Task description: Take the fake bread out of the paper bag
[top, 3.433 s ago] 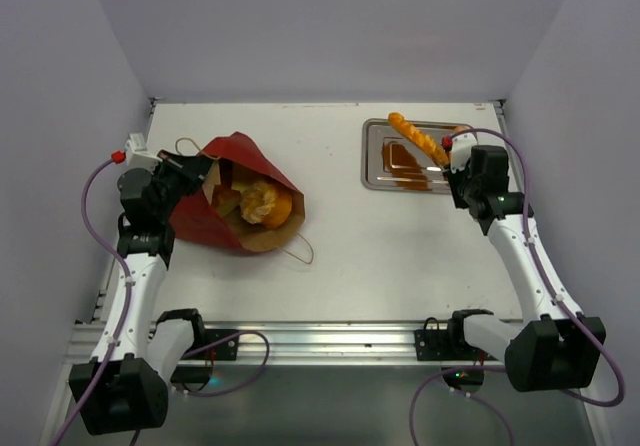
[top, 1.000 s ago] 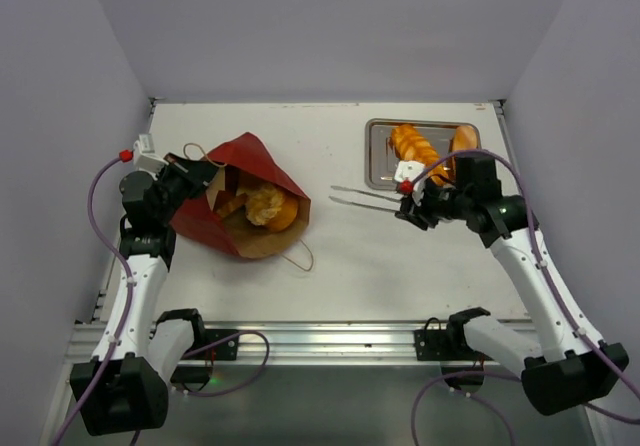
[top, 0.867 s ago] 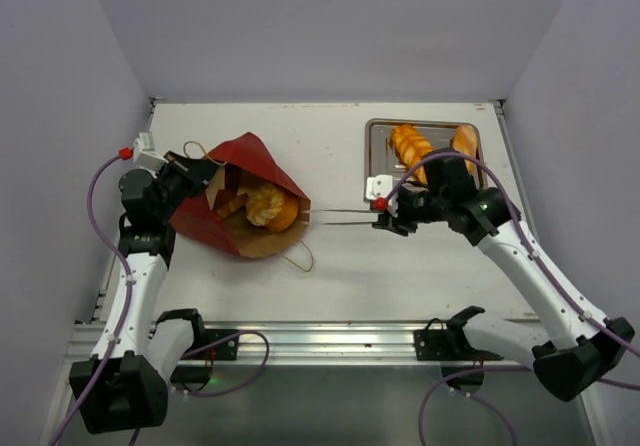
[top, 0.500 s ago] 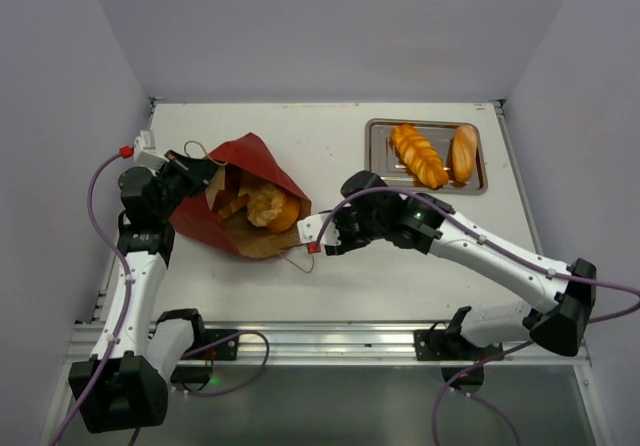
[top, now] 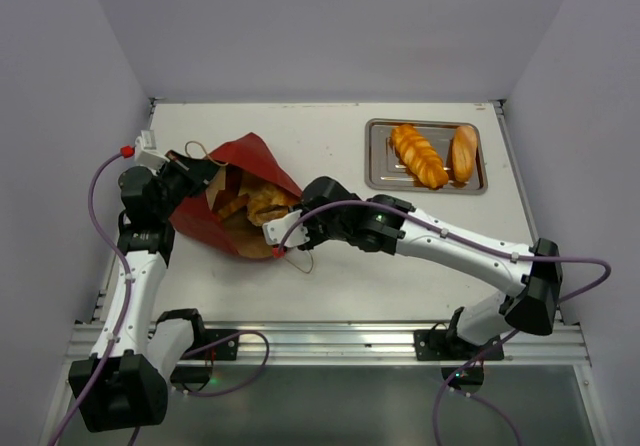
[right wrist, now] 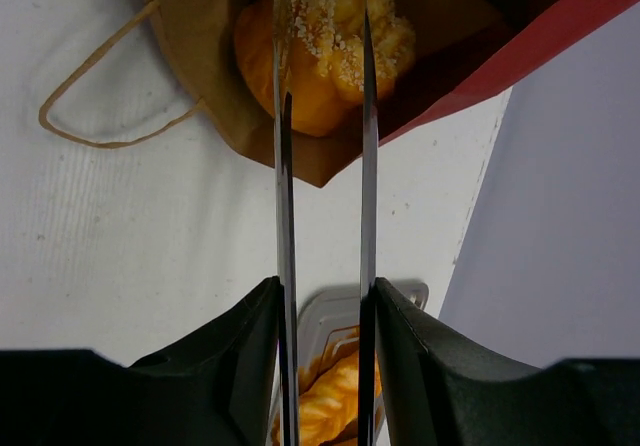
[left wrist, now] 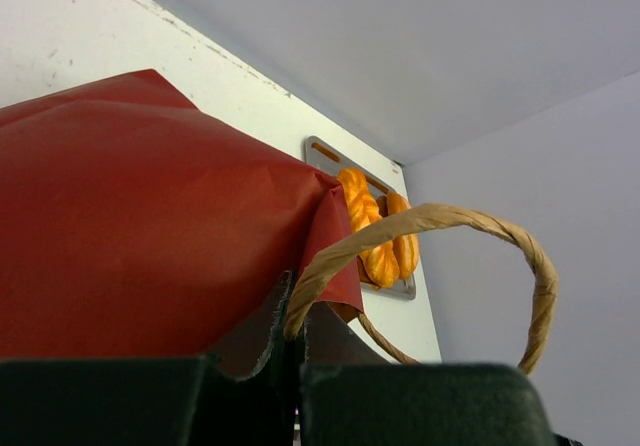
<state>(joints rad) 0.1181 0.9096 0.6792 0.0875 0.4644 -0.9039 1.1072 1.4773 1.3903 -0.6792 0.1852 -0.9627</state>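
Observation:
The dark red paper bag (top: pixel 235 166) lies on its side at the left, its brown mouth facing right. My left gripper (top: pixel 195 174) is shut on the bag's top edge beside a looped handle (left wrist: pixel 450 221), as the left wrist view (left wrist: pixel 295 351) shows. A sugared orange bread (right wrist: pixel 335 26) sits in the bag's mouth (top: pixel 248 199). My right gripper (top: pixel 262 216) is open; in the right wrist view (right wrist: pixel 322 6) its thin blades reach into the mouth, over the bread. A braided bread (top: pixel 418 156) and an oval bread (top: pixel 463 153) lie on the tray.
The silver metal tray (top: pixel 378 166) stands at the back right. The bag's lower handle (top: pixel 298 256) lies flat on the table under my right wrist. Walls close in the table on the left, back and right.
My right arm has swung from the tray across the table to the bag's mouth, blades leading. The left gripper and the bag have stayed put.

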